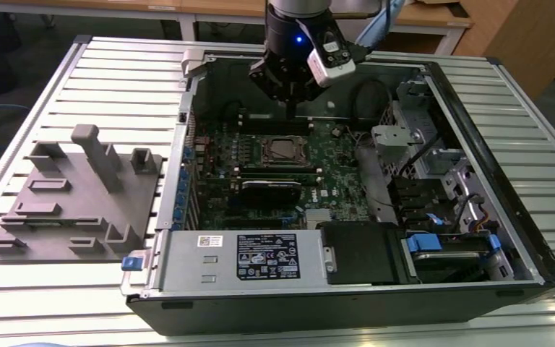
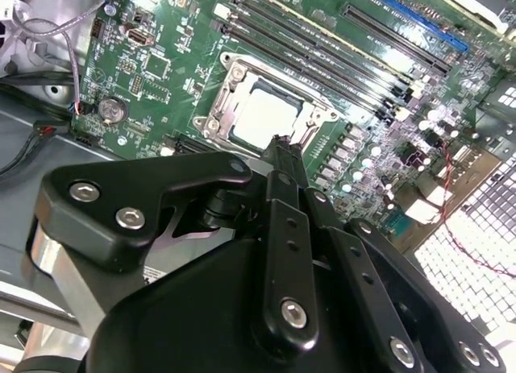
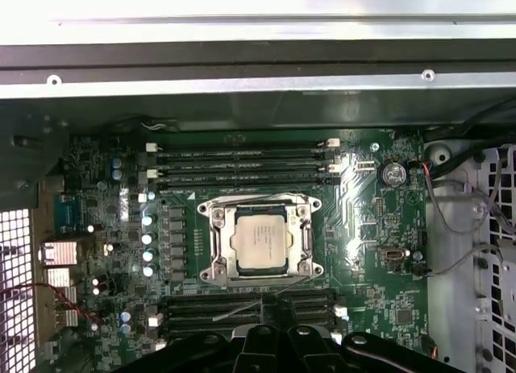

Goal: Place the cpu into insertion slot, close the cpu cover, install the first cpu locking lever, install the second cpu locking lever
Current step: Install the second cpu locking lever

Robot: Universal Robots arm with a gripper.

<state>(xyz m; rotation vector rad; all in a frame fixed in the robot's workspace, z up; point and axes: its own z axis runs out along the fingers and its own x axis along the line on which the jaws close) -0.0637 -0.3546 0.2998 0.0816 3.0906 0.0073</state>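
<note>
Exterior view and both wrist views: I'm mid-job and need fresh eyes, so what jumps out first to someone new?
The open computer case on the slatted table, with the arm's gripper lowered inside it above the green motherboard. Next, in both wrist views, the cpu seated in the insertion slot, its silver top showing through the cpu cover. In the exterior view, a grey fixture lies to the case's left.

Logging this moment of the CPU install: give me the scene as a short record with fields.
setting: open black computer case lying on a slatted metal table
board: green motherboard inside the case
cpu: small square silver-topped cpu seated in the square metal-rimmed insertion slot
cover: thin silvery cpu cover lying flat around the chip
gripper: black gripper hovering just beside the socket, holding nothing visible
beside case: grey moulded fixture tray on the exterior view's left
</note>
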